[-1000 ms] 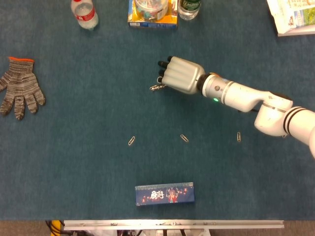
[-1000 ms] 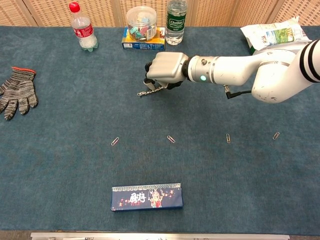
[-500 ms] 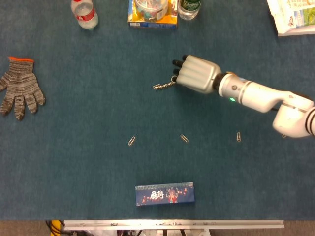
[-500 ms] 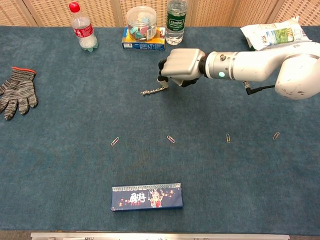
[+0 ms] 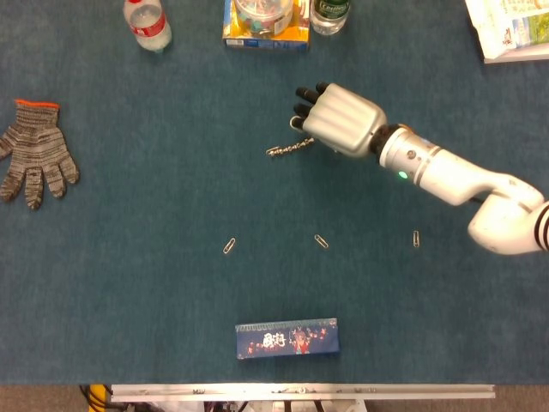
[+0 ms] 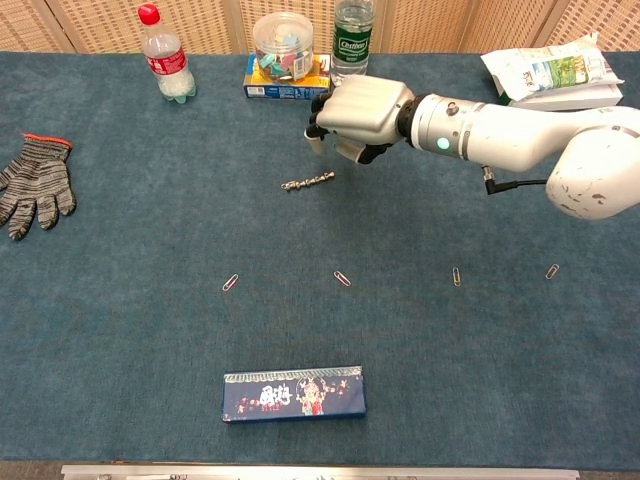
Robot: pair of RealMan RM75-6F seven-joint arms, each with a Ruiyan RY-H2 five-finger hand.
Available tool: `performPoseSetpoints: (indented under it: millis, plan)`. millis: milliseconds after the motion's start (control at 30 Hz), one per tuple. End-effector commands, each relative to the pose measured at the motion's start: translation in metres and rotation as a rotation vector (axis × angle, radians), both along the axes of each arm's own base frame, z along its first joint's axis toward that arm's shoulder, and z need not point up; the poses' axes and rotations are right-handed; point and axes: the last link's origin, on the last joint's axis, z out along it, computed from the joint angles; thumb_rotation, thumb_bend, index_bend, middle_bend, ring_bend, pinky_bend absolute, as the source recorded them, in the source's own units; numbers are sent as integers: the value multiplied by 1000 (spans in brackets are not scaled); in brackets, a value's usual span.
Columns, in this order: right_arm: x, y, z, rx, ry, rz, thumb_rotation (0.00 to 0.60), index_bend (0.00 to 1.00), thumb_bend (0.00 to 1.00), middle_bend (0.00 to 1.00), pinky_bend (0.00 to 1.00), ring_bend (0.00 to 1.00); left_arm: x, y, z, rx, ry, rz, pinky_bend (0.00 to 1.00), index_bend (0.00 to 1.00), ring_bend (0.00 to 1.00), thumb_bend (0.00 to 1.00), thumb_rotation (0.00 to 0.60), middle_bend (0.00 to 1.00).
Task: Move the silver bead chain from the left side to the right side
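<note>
Right hand (image 6: pixel 358 105) sits above the table (image 6: pixel 520 360), just behind and to the right of the silver bead chain (image 6: pixel 307 182). In the chest view I see clear blue cloth between the fingertips (image 6: pixel 316 140) and the chain, so I log the hand as holding nothing. Its fingers are bent downward and only loosely apart. In the head view the chain's right end (image 5: pixel 288 148) runs close under the hand (image 5: pixel 341 120), and from that angle alone I could not rule out contact; the chest view settles it.

Left hand: not visible in either camera.

Position of the chain: lying flat on the cloth, stretched in a short, slightly slanted line, roughly at the table's middle, in front of the yellow-and-blue box (image 6: pixel 287 88) with the clear jar (image 6: pixel 283 44) on it. It is well apart from the striped work glove (image 6: pixel 36 184) at the far left and also well short of the printed bags (image 6: pixel 545 68) at the far right.

Progress, as I judge it: the chain is off the left side but rests about mid-table, not yet convincingly on the right. If this is the intended drop point the transfer is marginal; I would count the job as partly done. What remains in my view is to take the chain up once more and set it down further right, somewhere past the paper clips (image 6: pixel 342 278) lying in a row nearer me.
</note>
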Motion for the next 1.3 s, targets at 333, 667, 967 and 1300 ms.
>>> performPoseSetpoints:
  millis: [333,667,967,1300]
  plan:
    - [9,10,-6,-61,-108,-179,600,387,298,189,214,72,0,-3,4,10,-10,-1,0,450,7,220,600,141]
    - [11,8,-23,-89,-145,-281,600,408,298,181,177,64,-3,-9,13,46,-29,9,0,454,8,220,600,140]
    - [9,7,-34,-85,-135,-308,600,410,298,181,177,64,-4,-10,17,52,-38,7,0,464,8,220,600,140]
    - [13,9,-37,-99,-130,-312,600,418,299,181,177,64,1,-13,14,33,-28,-14,0,465,8,220,600,140]
